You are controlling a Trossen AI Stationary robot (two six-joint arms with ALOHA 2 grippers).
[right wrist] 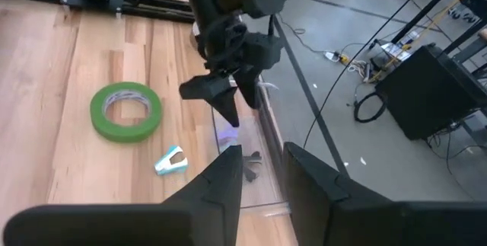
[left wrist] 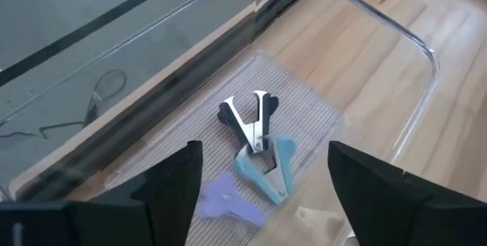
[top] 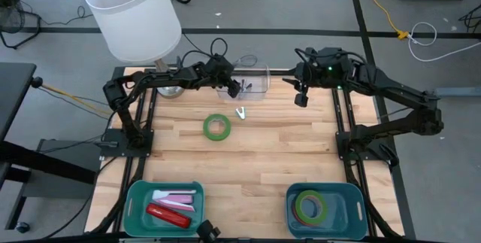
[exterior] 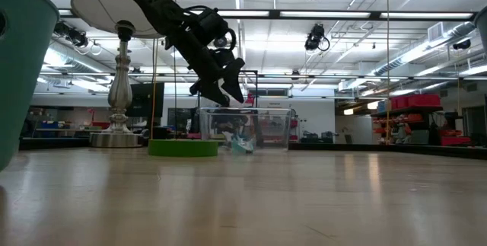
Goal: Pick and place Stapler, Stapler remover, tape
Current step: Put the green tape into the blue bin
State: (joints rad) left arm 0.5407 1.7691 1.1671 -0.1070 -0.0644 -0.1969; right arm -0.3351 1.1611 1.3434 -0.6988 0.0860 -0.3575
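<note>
1. High view: the left gripper (top: 234, 89) hangs over the clear plastic tray (top: 255, 74) at the far edge of the wooden counter (top: 248, 160), with nothing between its spread fingers. I judge it has just released a staple remover, since that tray is the collection point.
2. Left wrist view: black-and-white, teal and lilac staple removers (left wrist: 255, 135) lie piled on the tray floor directly below the released gripper, which explains the steep downward aim.
3. One pale-blue staple remover (top: 241, 113) lies loose on the counter just outside the tray, and a green tape ring (top: 216, 126) lies flat near it; both appear not yet sorted.
4. The left teal bin (top: 135, 198) at the near edge holds a red stapler (top: 168, 214) and pink and white items, so staplers seem to belong there.
5. The right teal bin (top: 357, 198) holds stacked tape rings (top: 310, 206), green and red-pink, suggesting the loose green ring goes there too.
6. The right gripper (top: 301, 98) hovers near the tray's other end, fingers parted and holding nothing, apparently waiting clear of the left arm.
7. A white-shaded lamp (top: 131, 10) stands at the far left corner, outside the working area.
</note>
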